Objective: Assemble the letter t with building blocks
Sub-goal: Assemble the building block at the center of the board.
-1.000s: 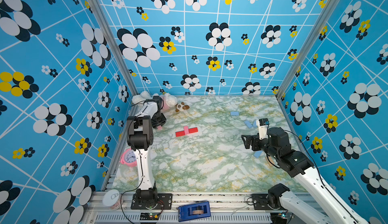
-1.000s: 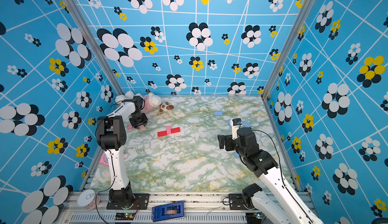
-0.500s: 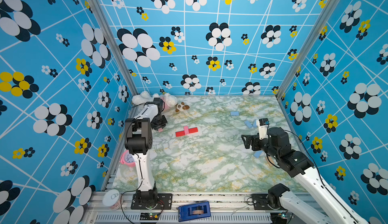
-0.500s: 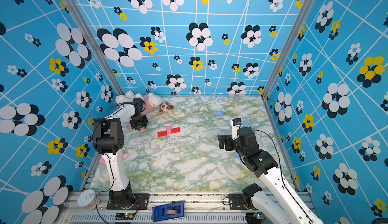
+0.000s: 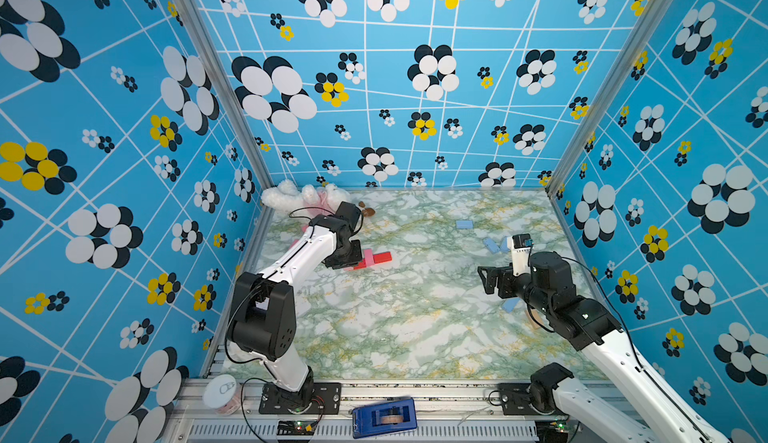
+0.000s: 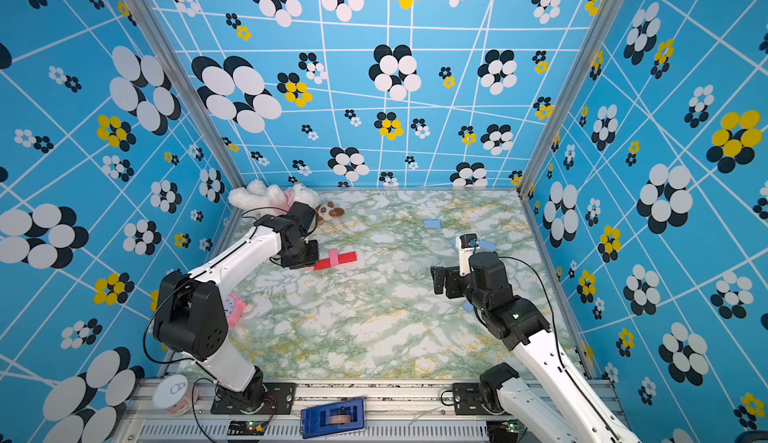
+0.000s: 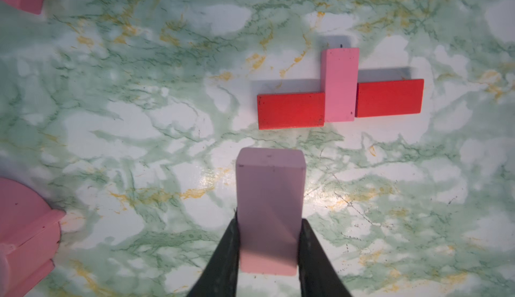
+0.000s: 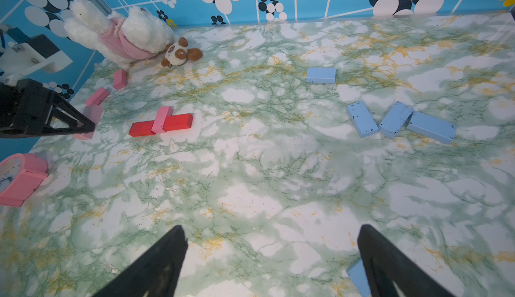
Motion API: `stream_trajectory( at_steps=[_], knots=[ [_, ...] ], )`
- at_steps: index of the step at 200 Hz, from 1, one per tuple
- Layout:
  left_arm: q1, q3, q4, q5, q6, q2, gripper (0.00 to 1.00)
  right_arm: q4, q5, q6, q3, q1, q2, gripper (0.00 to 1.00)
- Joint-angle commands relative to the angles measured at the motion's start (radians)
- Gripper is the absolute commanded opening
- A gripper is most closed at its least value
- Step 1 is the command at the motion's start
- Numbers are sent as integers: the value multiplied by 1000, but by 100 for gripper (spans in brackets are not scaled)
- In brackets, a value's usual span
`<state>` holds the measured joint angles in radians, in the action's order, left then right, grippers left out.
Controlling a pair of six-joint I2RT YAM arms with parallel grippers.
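Left end effector (image 7: 269, 220) is clamped on a pink block (image 7: 269, 198), held in the air near two red blocks (image 7: 291, 110) that have a second pink block (image 7: 340, 85) wedged between them. Right end effector (image 8: 271, 234) hangs wide open, with blue blocks (image 8: 362, 118) scattered beyond it. The table (image 8: 250, 187) is green-white marble print with yellow veins. Walls (image 5: 374, 88) are blue with white gridlines and flowers. The mark on the white lid (image 5: 220, 389) is too small to read.

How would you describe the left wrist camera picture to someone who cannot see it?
The left gripper clamps a pink block over a green marbled table. Beyond it lie two red blocks with another pink block between them.
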<state>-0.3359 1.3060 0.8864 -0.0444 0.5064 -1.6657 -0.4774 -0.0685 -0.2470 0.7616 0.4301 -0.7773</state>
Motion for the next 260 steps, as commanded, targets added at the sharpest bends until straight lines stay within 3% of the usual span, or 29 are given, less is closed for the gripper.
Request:
stream_trajectory(
  at_steps=[1,37,78,260],
  knots=[
    [-63,-29,23,13,70,19,30,23,6,7,0,8,4,99],
    [-161,-41,-7,30,144,-22,31,20,7,4,-2,8,11,99],
    [-205,-5,-6,20,167,-101,32,15,9,8,9,9,10,99],
    [-203,66,-38,-36,178,-285,33,22,9,7,-10,7,10,99]
  ],
)
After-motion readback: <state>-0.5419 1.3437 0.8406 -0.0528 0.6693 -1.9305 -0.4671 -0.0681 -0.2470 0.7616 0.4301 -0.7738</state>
